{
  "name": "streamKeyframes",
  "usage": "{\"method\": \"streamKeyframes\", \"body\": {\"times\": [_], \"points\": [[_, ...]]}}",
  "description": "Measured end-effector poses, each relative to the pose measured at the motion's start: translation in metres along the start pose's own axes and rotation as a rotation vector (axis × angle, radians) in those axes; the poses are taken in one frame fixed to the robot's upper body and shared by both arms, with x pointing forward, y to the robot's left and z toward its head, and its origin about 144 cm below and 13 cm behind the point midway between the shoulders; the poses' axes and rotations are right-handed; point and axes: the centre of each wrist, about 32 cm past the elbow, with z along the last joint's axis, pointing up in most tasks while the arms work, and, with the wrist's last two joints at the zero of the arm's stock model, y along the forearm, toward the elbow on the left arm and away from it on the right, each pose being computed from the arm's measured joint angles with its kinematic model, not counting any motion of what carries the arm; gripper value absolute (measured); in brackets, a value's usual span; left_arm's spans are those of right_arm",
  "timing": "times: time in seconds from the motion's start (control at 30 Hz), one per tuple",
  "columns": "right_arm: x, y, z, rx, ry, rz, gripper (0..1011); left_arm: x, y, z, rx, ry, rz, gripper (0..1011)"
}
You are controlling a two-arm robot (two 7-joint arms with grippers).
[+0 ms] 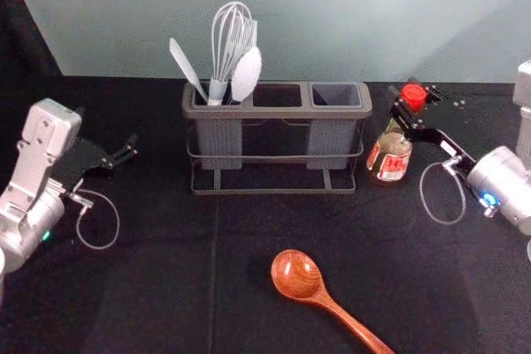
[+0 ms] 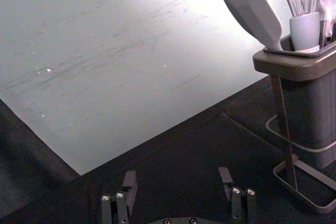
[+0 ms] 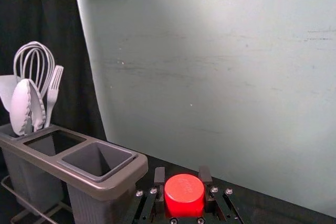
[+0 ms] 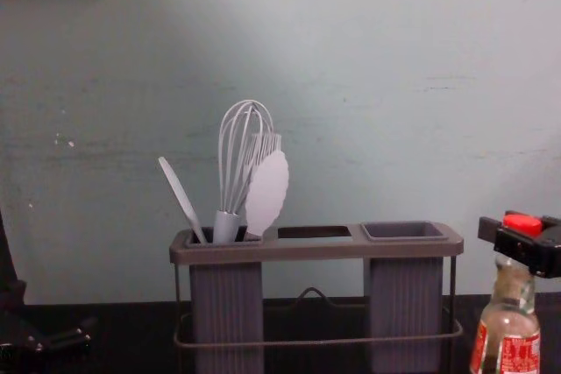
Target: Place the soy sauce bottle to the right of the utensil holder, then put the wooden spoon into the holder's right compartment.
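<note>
Right wrist view: right hand (image 3: 182,184) is closed around the red cap (image 3: 184,195) of the soy sauce bottle (image 1: 392,157). Utensil holder (image 1: 278,112) stands just left of that hand. Bottle appears tilted; base contact cannot be confirmed. Release while leaning risks toppling or striking the holder. Left hand (image 2: 177,178) is spread, empty. Wooden spoon (image 1: 297,274) lies between both hands, nearer the robot.

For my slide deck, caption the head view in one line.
The right gripper grips a red-capped sauce bottle beside the utensil holder; a wooden spoon lies in front.
</note>
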Motion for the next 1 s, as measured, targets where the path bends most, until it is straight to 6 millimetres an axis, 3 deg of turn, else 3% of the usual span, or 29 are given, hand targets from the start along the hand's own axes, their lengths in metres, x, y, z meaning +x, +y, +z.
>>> {"method": "streamKeyframes", "body": {"times": [0.83,1.0], "points": [[0.001,0.012,-0.009,-0.002,0.018,0.0,397,0.0,0.0,0.0,0.0,0.0,0.0,1011],[0.001,0.012,-0.01,0.002,0.022,-0.001,543,0.0,0.0,0.0,0.0,0.0,0.0,1011]]}}
